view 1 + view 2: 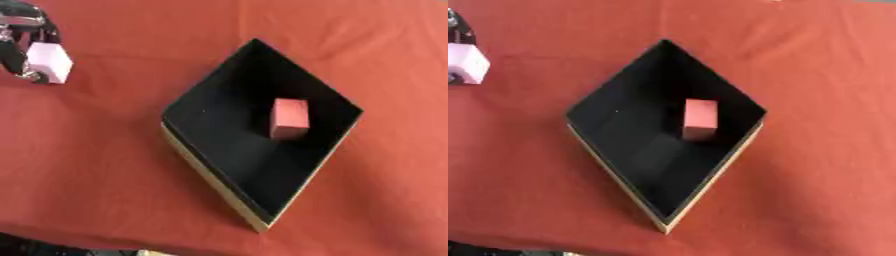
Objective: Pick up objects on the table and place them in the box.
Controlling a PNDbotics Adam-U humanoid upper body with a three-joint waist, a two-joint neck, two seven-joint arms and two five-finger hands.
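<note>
A black box (203, 102) with a tan rim lies cornerwise in the middle of the red cloth. Inside it, toward the right wall, stands a red block (290, 118). At the far upper left, a pale pink block (51, 61) sits in my left hand (19, 37), whose dark fingers curl down along the block's left side. Block and hand are well left of the box, low over the cloth; I cannot tell whether the block touches it. The same pink block (465, 63) shows at the left edge of the right eye view. My right hand shows in neither view.
The red cloth (96, 165) covers the whole table around the box. The table's near edge (52, 241) runs along the bottom left, dark below it.
</note>
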